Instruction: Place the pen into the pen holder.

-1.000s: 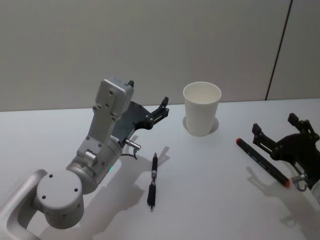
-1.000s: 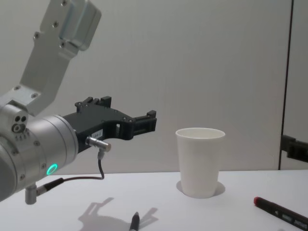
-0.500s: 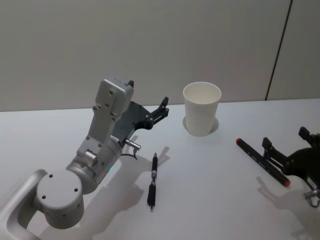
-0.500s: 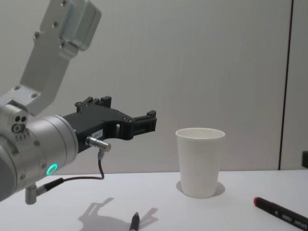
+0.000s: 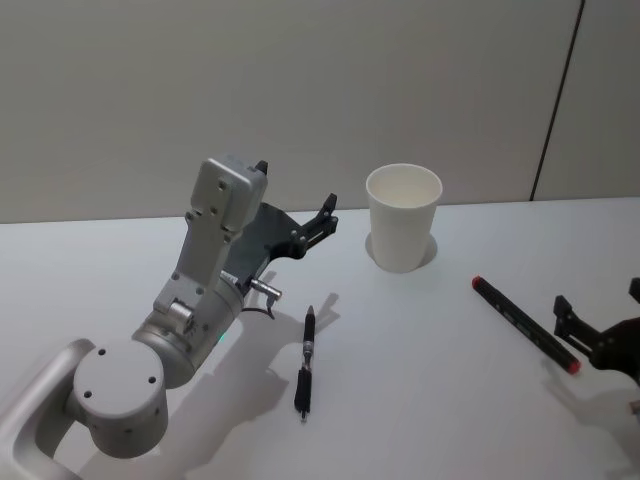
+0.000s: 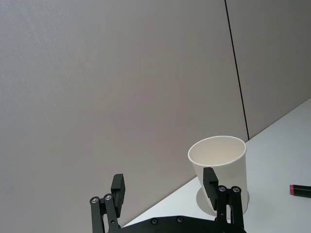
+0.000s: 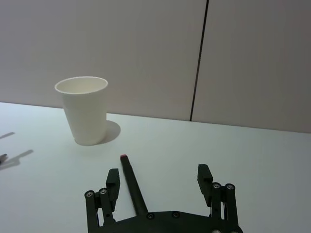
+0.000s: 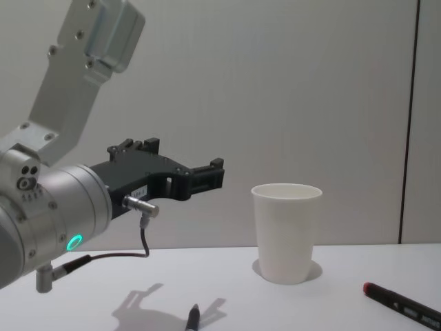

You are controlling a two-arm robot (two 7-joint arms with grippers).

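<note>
White table; upright pen holder, pen flat outside; left gripper, right gripper jaws apart

Free table rnd pen holder

Too small to read: faint pale print along the barrel of the red-tipped pen at the near right, and a small white sticker on the black body of the left gripper.
</note>
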